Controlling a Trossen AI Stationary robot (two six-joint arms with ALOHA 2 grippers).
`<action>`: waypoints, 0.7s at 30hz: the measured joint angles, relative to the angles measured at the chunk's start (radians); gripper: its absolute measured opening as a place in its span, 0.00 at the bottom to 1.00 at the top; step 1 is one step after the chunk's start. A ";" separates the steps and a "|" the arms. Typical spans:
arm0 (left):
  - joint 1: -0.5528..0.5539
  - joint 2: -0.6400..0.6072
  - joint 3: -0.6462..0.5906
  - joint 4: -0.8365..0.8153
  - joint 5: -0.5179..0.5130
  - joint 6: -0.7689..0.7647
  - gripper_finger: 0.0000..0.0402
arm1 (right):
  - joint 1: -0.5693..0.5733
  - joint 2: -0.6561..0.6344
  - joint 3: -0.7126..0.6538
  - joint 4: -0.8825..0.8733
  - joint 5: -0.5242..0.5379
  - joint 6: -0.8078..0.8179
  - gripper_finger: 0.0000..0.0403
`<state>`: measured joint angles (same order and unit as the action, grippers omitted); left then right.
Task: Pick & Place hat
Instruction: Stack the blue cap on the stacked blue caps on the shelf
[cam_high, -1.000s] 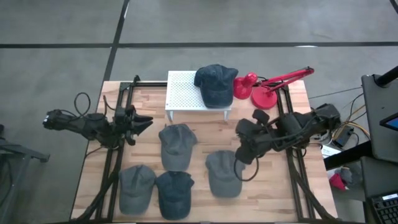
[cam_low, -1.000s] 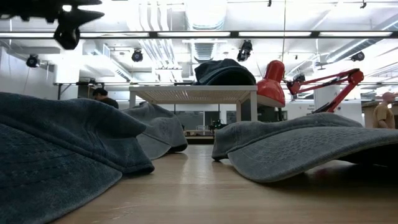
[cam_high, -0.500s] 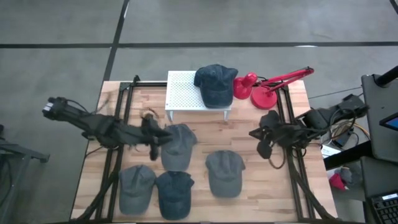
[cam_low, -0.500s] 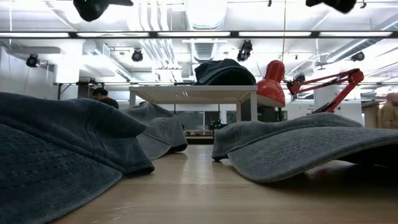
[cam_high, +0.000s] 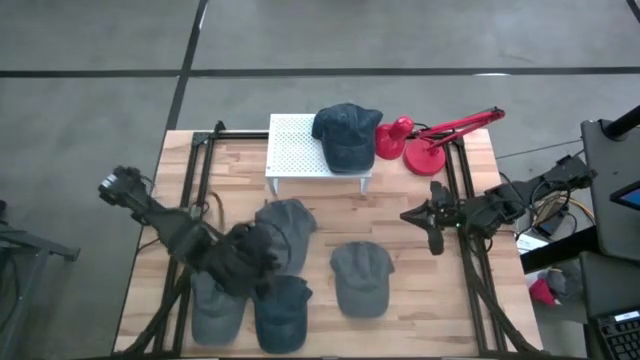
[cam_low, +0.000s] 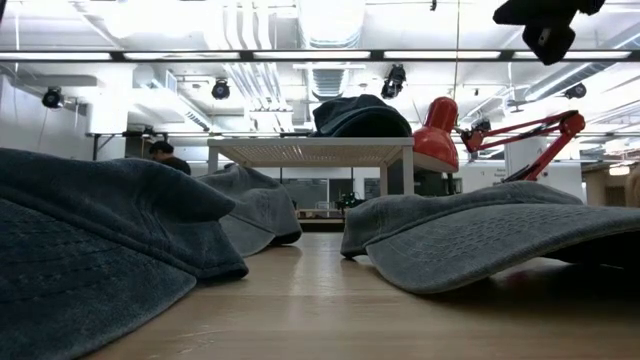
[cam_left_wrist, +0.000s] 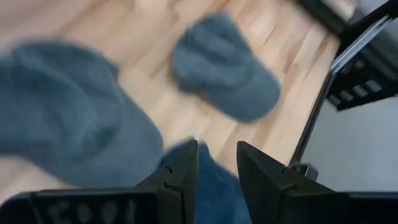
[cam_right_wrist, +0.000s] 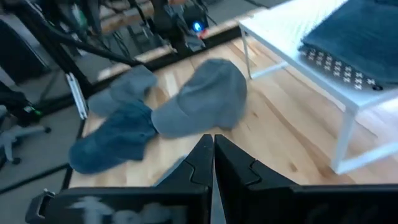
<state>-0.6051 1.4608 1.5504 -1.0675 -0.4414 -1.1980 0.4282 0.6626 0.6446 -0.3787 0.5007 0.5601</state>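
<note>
Dark left gripper (cam_high: 262, 256), jaws parted and empty, has swung in over the grey hats (cam_high: 281, 232) at the table's near left. Right gripper (cam_high: 431, 226), shut and empty, has retreated rightward; a pick by the left one looks imminent.

No text, label, brand or number can be read anywhere.

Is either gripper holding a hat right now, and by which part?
Neither. The left gripper is part open with nothing between its fingers, above the hats at the front left. The right gripper is shut on nothing at the table's right side.
</note>
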 joint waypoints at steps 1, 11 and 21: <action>-0.008 0.032 0.027 -0.016 0.016 -0.035 0.27 | 0.000 -0.012 -0.018 0.030 0.000 -0.017 0.03; -0.047 0.234 0.102 -0.050 0.238 -0.358 0.27 | 0.000 -0.066 -0.131 0.215 -0.006 -0.172 0.03; -0.062 0.341 0.105 0.014 0.329 -0.665 0.27 | 0.000 -0.067 -0.147 0.240 -0.048 -0.168 0.03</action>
<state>-0.6668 1.8015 1.6554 -1.0532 -0.1127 -1.8632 0.4282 0.5957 0.4976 -0.1389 0.4529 0.3918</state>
